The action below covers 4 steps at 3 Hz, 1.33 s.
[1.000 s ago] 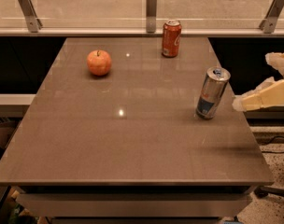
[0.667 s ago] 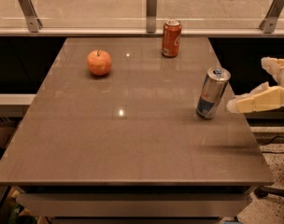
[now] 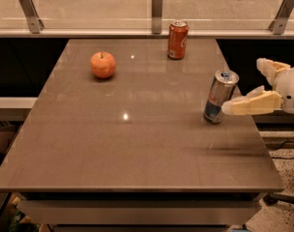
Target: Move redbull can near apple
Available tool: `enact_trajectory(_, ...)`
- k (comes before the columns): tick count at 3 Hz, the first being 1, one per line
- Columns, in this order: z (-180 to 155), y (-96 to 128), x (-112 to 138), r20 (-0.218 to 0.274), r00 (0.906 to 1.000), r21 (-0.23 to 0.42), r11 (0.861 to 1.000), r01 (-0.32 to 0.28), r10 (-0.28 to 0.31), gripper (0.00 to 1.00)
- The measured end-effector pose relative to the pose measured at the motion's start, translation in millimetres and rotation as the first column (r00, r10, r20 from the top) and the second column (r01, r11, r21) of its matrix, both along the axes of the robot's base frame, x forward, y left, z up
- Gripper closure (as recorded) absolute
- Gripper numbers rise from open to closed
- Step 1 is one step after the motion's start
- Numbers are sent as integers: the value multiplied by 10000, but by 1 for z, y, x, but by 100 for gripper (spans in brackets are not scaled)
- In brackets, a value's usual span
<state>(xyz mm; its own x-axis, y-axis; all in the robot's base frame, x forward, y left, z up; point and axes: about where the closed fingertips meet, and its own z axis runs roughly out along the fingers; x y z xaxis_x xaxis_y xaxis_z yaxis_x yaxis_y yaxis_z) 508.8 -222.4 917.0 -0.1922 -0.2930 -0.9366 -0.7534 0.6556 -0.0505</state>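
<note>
One gripper (image 3: 243, 85) at right of table (image 3: 137, 144), fingers (image 3: 253, 103) spread wide, holding nothing, one fingertip just beside upright redbull can (image 3: 219, 98)

Probably an office-like robot test space: a plain grey tabletop (image 3: 137, 149) set against a bracket-mounted glass partition (image 3: 89, 8), a pale spread-fingered claw (image 3: 243, 86) hovering at its right edge.

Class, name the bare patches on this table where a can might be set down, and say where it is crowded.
Widest bare patch: the table's front half, in front of the apple and redbull can. More room lies between the apple and the orange soda can, and left of the apple. Crowded: the right edge, where the open gripper sits beside the redbull can.
</note>
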Motion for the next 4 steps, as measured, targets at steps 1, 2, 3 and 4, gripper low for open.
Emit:
enact_trajectory(1,0,17,7,155,9991,177,9991,-390,387,0)
enact_trajectory(2,-1,36,14,167,9962,192,9961,-861,857,1)
enact_trajectory(3,-4,45,17,175,9949,246,9948,-993,989,19)
enact_trajectory(4,-3,47,17,182,9945,237,9943,-1036,1032,42)
